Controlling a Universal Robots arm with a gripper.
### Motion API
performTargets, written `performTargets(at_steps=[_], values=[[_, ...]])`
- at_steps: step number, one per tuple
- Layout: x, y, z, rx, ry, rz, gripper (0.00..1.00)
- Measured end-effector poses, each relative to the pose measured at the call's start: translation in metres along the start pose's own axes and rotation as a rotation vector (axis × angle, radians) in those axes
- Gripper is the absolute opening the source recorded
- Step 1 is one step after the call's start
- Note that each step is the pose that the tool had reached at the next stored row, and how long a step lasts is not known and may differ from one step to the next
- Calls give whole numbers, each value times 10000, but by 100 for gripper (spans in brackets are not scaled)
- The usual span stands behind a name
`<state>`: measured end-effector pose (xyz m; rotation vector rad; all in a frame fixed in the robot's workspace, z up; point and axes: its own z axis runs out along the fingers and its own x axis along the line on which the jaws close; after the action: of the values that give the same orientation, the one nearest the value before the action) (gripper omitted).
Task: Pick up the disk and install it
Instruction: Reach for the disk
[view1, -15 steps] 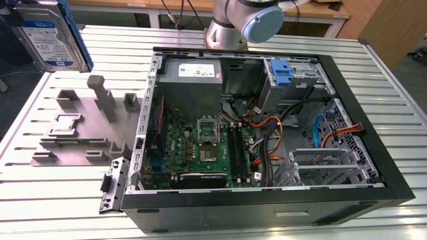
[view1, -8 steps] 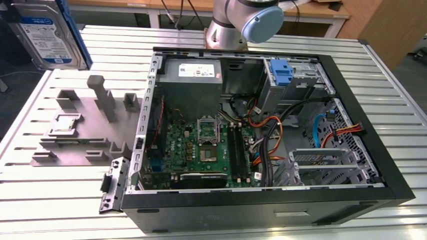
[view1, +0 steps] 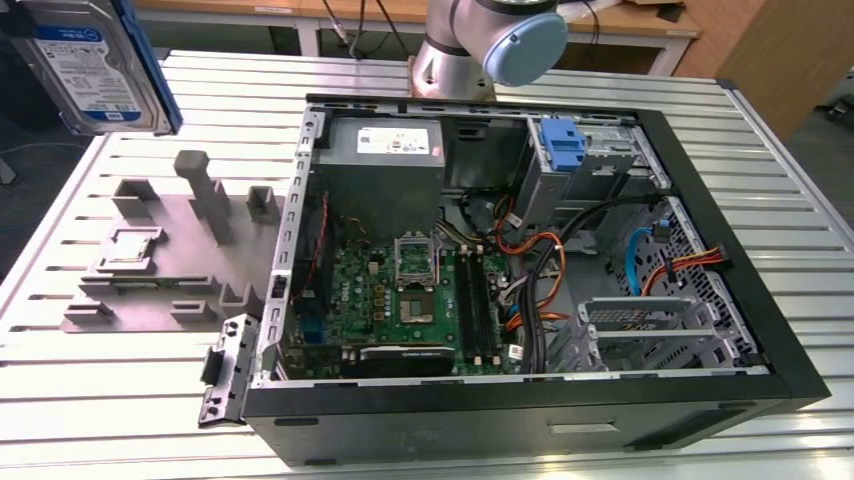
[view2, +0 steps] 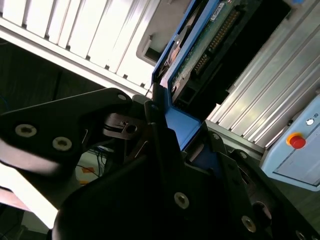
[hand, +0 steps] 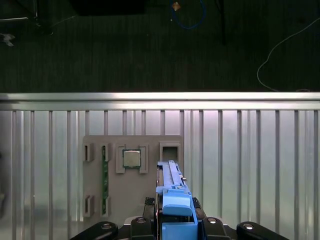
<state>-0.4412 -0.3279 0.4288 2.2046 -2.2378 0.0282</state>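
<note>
The disk (view1: 94, 65), a silver drive with a white-and-blue label and a blue bracket along its edge, hangs upright high above the table at the exterior view's far left. My gripper (hand: 175, 222) is shut on the disk (hand: 172, 192), which appears edge-on in the first wrist view above the grey fixture. In the second wrist view the fingers (view2: 155, 125) clamp the blue bracket, and the disk (view2: 200, 55) shows its green circuit board underside. The open computer case (view1: 787, 330) lies on its side to the exterior view's right of the disk.
A grey fixture plate (view1: 174, 290) with upright posts and a processor chip (view1: 127, 250) lies below the disk. A bare blue bracket (view1: 565, 145) stands in the case's drive bay. The arm's base (view1: 481, 40) is behind the case. A red stop button (view2: 296, 141) sits off the table.
</note>
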Motion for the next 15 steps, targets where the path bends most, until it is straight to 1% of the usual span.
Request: performTargets(at_steps=[15], values=[[2, -2, -137, 0, 8, 0, 37]])
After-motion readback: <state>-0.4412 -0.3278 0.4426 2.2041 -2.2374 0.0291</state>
